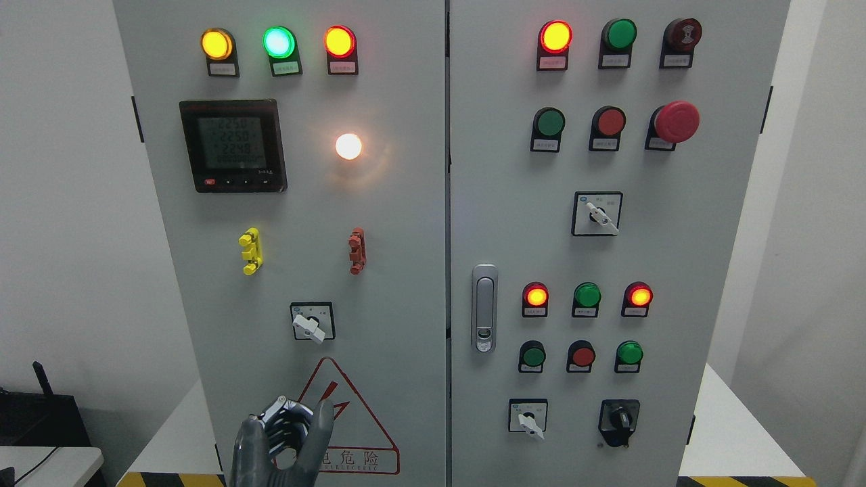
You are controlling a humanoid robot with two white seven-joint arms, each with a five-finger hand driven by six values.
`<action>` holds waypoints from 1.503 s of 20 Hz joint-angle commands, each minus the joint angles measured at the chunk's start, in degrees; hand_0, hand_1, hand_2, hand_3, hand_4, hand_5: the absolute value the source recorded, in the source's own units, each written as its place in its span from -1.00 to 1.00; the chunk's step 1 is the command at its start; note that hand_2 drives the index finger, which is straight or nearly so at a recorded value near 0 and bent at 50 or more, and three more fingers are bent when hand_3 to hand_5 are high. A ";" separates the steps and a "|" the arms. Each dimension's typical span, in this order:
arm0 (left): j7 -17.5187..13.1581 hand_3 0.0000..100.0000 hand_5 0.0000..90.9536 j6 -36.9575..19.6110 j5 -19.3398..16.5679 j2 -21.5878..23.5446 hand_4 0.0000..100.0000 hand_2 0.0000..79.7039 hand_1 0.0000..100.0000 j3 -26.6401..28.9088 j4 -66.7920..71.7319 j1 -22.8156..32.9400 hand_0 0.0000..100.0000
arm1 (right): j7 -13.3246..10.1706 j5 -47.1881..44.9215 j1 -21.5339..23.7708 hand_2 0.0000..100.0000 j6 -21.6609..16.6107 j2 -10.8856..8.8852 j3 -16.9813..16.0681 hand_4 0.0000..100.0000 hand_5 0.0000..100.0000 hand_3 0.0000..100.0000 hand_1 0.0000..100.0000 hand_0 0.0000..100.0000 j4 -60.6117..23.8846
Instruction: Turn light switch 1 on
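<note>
The left hand, fingers curled and holding nothing, sits below the rotary switch, probably switch 1; the lamp is already lit, so leave the white lever as it is and lower the hand out of view

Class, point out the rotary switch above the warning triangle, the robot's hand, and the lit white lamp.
rotary switch point(310, 325), head view, its white knob.
left hand point(284, 436), head view, curled fingers.
white lamp point(348, 146), head view, glowing centre.
</note>
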 commanded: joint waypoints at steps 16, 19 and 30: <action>-10.11 -0.18 -0.19 -39.61 19.40 11.74 0.05 -0.53 -0.72 29.84 56.58 33.06 -1.00 | -0.04 -1.41 0.00 -1.00 0.01 -0.04 0.97 -1.00 -1.00 -1.00 -0.22 -0.76 0.00; -10.90 -0.25 -0.23 -40.59 19.84 11.57 -0.02 -0.64 -0.77 30.02 71.70 32.72 -1.00 | -0.04 -1.41 0.00 -1.00 0.01 0.05 0.97 -1.00 -1.00 -1.00 -0.22 -0.76 0.00; -26.72 -0.81 -0.50 -26.19 19.93 13.94 -0.53 -1.00 -0.90 27.29 102.58 24.64 -0.66 | -0.04 -1.41 0.00 -1.00 0.01 -0.04 0.97 -1.00 -1.00 -1.00 -0.22 -0.76 0.00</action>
